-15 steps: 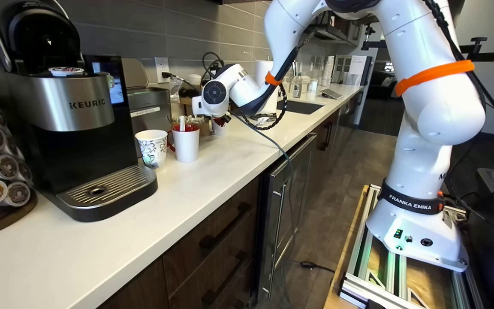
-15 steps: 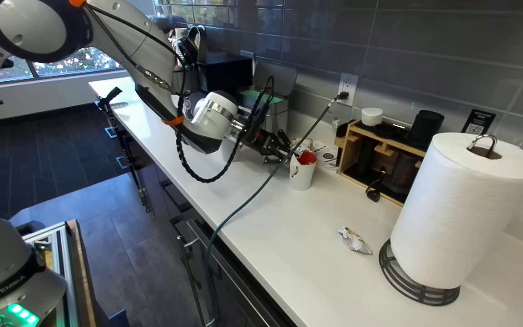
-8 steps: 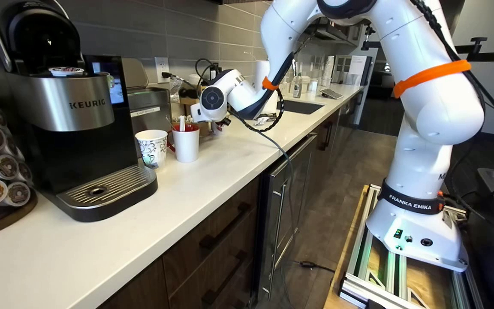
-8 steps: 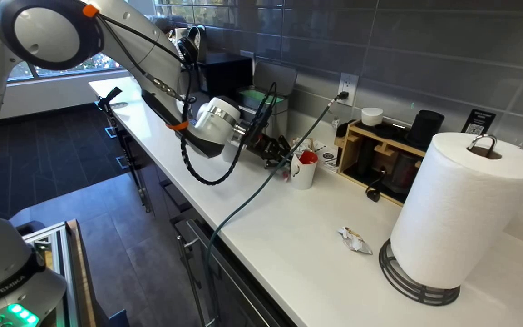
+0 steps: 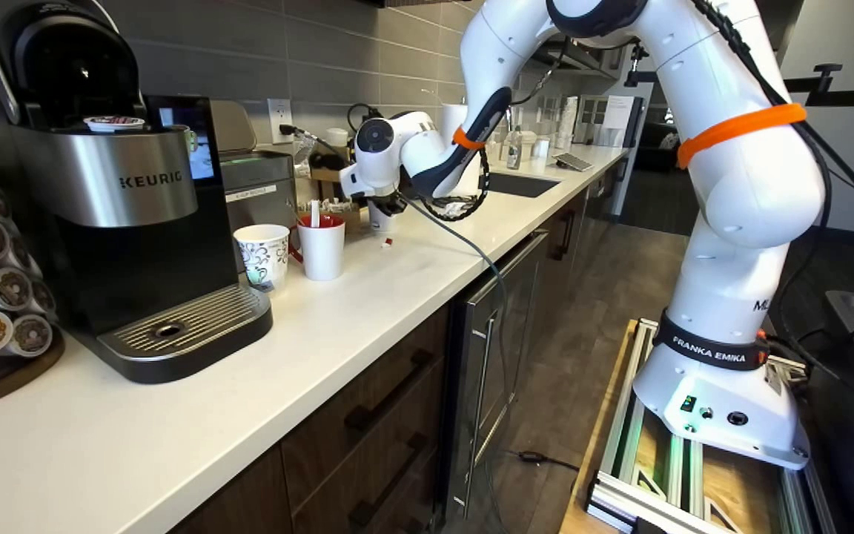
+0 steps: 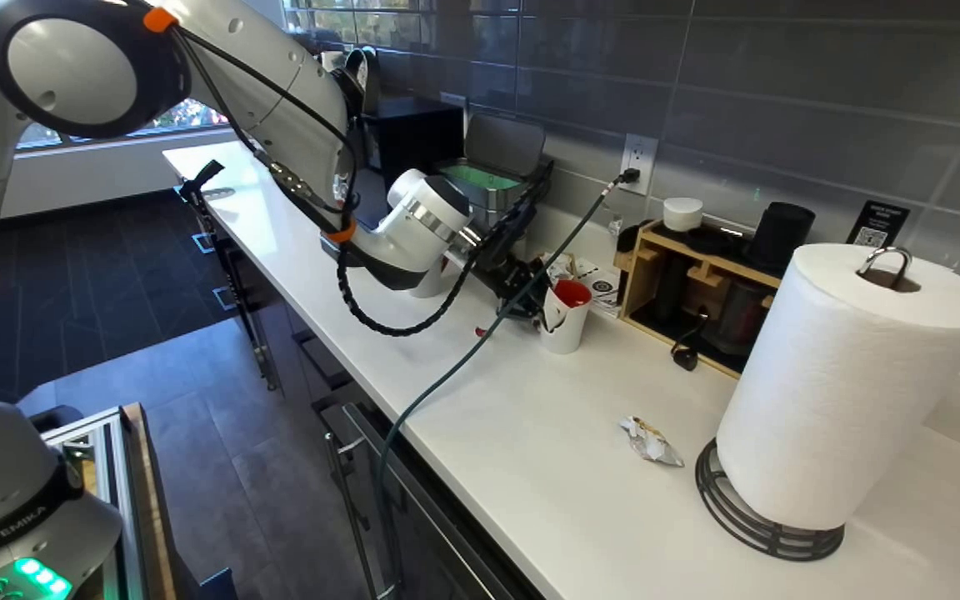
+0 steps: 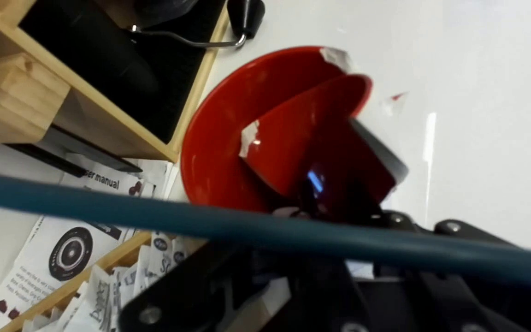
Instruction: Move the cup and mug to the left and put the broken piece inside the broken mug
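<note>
Chip, small and red, lies now on the counter; half a second ago it was not to be seen there. I suppose that it comes from the broken mug, so it may also need collecting. In the same short time the gripper has tilted, and this mug has shifted slightly toward the paper towel roll. I judge that the placing step is near its finish. The broken piece is partly over the mouth of the broken mug and partly out at its broken side; whether it already rests on the inner wall, I cannot tell. The cable crosses the wrist view, so I am also not able to say if the gripper pinches the piece or leaves it free. Beside the coffee machine stand the paper cup, its bottom hidden, and the whole mug, which has a white stick inside; the wooden box contains paper packets
</note>
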